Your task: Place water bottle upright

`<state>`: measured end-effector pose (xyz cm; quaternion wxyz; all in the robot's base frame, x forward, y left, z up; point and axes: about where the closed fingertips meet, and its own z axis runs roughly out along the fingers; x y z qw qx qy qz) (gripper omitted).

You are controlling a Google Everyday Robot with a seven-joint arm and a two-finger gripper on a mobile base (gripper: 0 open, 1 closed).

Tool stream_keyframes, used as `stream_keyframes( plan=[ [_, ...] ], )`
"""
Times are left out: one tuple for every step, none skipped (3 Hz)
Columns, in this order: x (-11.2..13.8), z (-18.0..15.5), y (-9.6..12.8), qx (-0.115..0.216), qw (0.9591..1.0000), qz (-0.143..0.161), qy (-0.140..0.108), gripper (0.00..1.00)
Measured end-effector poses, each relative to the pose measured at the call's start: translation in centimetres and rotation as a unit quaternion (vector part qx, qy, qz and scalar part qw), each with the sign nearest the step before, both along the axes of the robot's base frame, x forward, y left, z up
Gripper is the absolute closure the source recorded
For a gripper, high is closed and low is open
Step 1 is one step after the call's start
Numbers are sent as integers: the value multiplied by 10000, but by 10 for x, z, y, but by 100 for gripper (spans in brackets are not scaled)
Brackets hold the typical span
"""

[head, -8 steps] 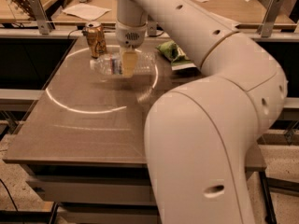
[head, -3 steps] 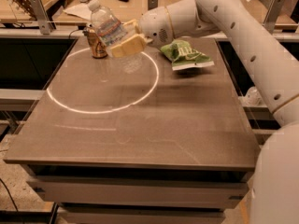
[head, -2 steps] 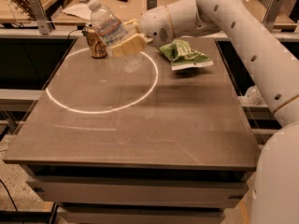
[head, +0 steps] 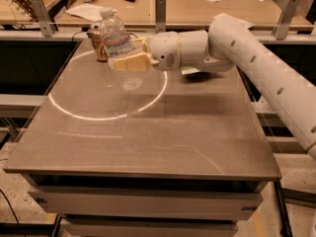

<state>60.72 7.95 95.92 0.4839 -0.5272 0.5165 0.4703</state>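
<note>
The water bottle (head: 118,46) is clear ribbed plastic with a white cap and a red-and-blue label band. It stands nearly upright, tilted slightly left, with its base low over the table inside the white circle. My gripper (head: 129,58) reaches in from the right and is shut on the bottle's middle, its cream fingers (head: 129,63) crossing the body. The gold-brown can (head: 99,46) stands just behind and left of the bottle, partly hidden by it.
A white circle (head: 94,115) is marked on the brown table (head: 163,142). A green packet (head: 190,71) is mostly hidden under my arm. Wooden benches with papers and metal posts lie behind the table.
The bottle has swung from steeply tilted to nearly upright and risen higher over the table. The arm has moved forward and now covers most of the green packet.
</note>
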Motion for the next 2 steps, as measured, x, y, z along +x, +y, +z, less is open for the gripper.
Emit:
stream_keyframes(
  plan=[
    [-10,-17,-1,648,9974,-301,117,100],
    [-15,-31,1,869,9958,-302,32,100]
  ],
)
